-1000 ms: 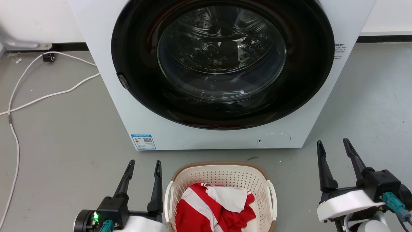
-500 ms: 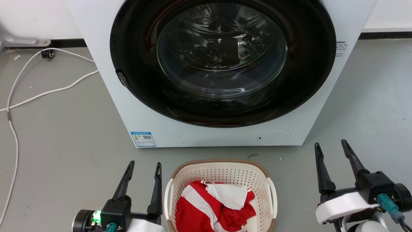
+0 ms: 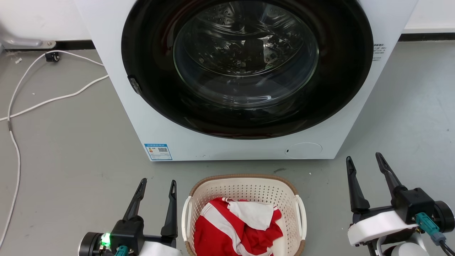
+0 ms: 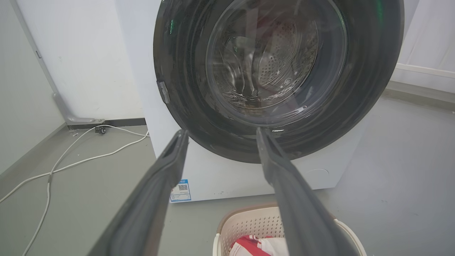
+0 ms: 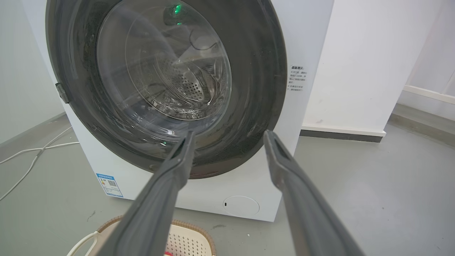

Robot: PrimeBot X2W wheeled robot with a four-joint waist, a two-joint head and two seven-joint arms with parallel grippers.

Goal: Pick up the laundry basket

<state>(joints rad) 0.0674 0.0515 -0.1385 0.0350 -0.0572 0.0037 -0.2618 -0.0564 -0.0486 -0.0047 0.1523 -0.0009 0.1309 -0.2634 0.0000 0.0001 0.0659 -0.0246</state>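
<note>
The laundry basket (image 3: pixel 245 190) sits on the grey floor just in front of the washing machine, cream with perforated walls, a brown rim and white side handles. Red and white clothes (image 3: pixel 238 227) lie inside it. My left gripper (image 3: pixel 158 182) hangs open just left of the basket, close to its left handle and not touching. My right gripper (image 3: pixel 363 158) stands open well to the right of the basket, apart from it. The left wrist view shows the basket (image 4: pixel 249 224) low between the open left gripper (image 4: pixel 220 131); the right wrist view shows its rim (image 5: pixel 192 227) at the bottom, below the open right gripper (image 5: pixel 227 133).
A white front-loading washing machine (image 3: pixel 245 149) with a shut dark glass door (image 3: pixel 245 60) stands right behind the basket. A white cable (image 3: pixel 21 103) trails over the floor at the left. A white wall and a pillar (image 5: pixel 355 64) rise to the right of the machine.
The head camera has shifted slightly, so the machine and basket sit a little higher in the picture. Both grippers stay open beside the basket, hardly moved.
</note>
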